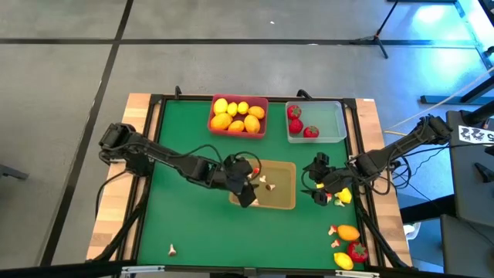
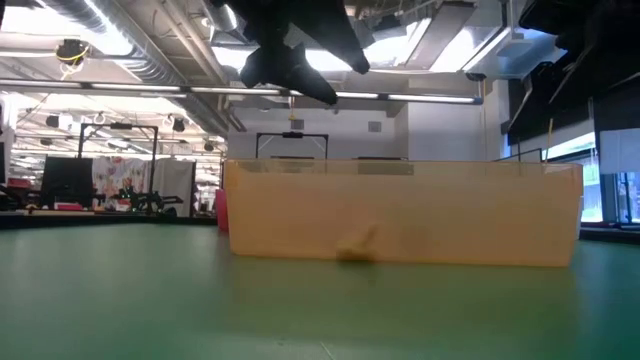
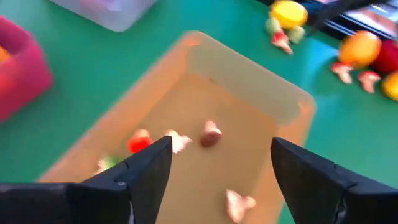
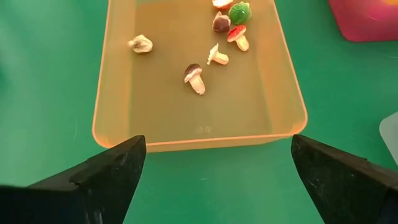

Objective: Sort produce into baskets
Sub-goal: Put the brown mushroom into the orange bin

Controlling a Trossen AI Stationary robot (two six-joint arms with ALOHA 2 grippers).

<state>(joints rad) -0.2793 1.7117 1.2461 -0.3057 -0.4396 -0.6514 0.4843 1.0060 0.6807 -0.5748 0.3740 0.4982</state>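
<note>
Tan-yellow tray (image 1: pixel 282 198) lay at the centre of your green table (image 1: pixel 185 224), holding several small mushroom pieces (image 4: pixel 195 78) loose on its floor. Your left gripper (image 1: pixel 245 185) hung over that tray's left end, fingers (image 3: pixel 144 173) parted with nothing between them. Your right gripper (image 1: pixel 317 184) sat just off the tray's right side, jaws spread wide and empty, pointed toward the tray. Pink-red tray (image 1: pixel 240 116) stood at the table's far edge, filled with yellow and orange lemons (image 1: pixel 235 116). Clear tray (image 1: pixel 318 122) stood just beside it to the right, with three red fruits (image 1: pixel 296 122) inside. Unsorted items near your right front corner: a yellow lemon (image 1: pixel 344 196) close by the right gripper, then an orange lemon (image 1: pixel 349 232), a red fruit (image 1: pixel 357 251), another yellow lemon (image 1: pixel 343 261) and mushroom bits. One lone mushroom (image 1: pixel 171 249) lay near the front left edge.
</note>
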